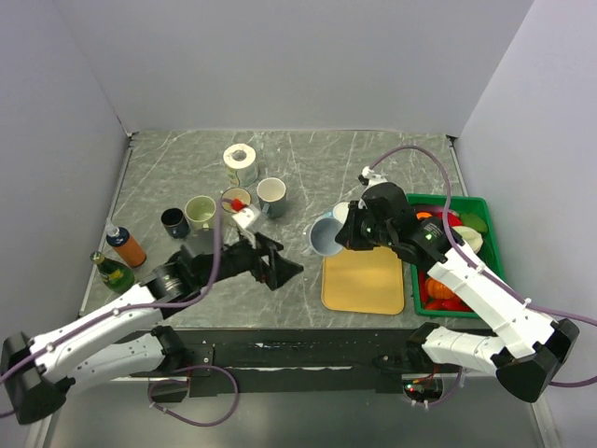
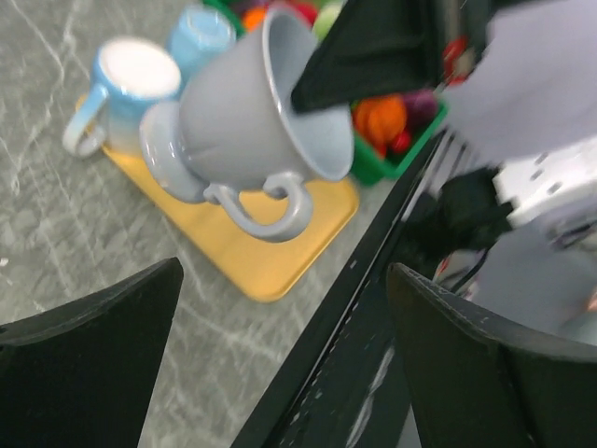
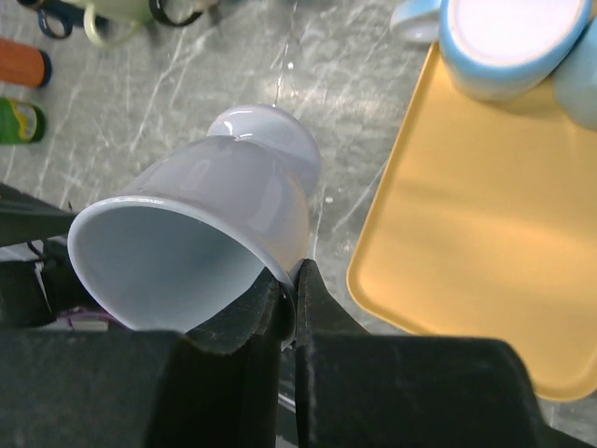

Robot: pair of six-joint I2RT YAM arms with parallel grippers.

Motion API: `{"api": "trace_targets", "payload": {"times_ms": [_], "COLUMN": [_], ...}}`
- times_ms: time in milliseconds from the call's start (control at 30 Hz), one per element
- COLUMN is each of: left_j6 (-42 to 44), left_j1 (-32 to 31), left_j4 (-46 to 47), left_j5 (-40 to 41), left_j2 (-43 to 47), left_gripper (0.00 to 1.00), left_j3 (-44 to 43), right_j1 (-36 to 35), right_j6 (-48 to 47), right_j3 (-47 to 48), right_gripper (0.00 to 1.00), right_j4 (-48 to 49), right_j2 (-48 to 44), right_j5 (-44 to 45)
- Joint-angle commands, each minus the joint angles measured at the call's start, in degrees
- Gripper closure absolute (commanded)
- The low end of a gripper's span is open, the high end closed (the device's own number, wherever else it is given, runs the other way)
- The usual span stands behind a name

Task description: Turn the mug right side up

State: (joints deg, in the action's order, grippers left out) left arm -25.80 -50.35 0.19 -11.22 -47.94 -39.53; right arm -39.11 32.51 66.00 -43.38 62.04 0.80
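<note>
Glossy grey ceramic, the footed mug with its looped handle is tilted on its side, mouth turned sideways. Its rim is pinched by the clenched right hand, just left of the smooth yellow board. Whether its foot touches the veined grey stone table I cannot tell. The left hand lies released, jaws wide, near the mug with bare table between. Labels on the orange bottle and green bottle by the left edge are too small to read.
</note>
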Motion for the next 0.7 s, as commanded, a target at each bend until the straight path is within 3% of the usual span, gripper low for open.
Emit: {"api": "trace_targets", "payload": {"times_ms": [0,233,367,533,667], "left_j6": [7.9,15.1,17.9,20.5,21.5], "left_j1": [-5.6,-11.2,-14.8,-18.2,-20.4], "left_j4": [-3.9,-4.6,-6.5,-5.7,-5.9], "left_j5": [6.1,11.0,18.4,27.1,30.0], "left_j2": [-4.1,-11.0,-14.5,-17.5,-19.3], "left_gripper": [0.04,0.09,0.14,0.26,0.44], "left_j3": [-2.7,-7.2,-10.8,-11.9,-12.7], "right_j1": [0.2,0.2,0.2,0.3,0.2], "right_j6": [-1.0,-1.4,-1.2,-1.0,-0.9], "right_j3": [4.1,2.9,1.9,1.2,1.2], "right_gripper": [1.00,1.00,1.00,1.00,1.00], "right_j4": [1.2,0.5,0.5,0.2,-0.1], "right_j2": [-1.1,-0.6,-0.9,-1.0,-1.0], "right_j5": [-2.6,-5.5,-5.3,-4.8,-4.5]}}
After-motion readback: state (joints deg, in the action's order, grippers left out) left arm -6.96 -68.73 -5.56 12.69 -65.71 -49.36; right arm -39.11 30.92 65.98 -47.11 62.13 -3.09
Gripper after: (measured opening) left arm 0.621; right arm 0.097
